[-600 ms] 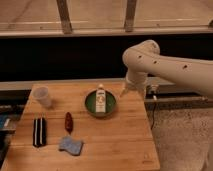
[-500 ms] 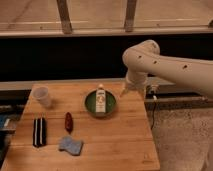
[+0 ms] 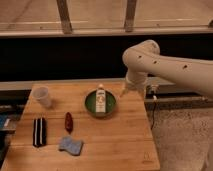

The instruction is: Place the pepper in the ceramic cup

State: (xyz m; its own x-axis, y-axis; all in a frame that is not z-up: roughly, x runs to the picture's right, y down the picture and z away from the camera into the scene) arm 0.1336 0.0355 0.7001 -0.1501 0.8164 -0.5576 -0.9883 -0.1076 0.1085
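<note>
Jaws beside bowl (image 3: 88,105), pepper (image 3: 68,121) well apart

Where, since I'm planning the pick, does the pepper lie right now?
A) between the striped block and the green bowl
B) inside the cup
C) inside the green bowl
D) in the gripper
A: the pepper lies just right of the striped block and left of the green bowl; the gripper hangs beyond the bowl's right side, holding nothing.
</note>
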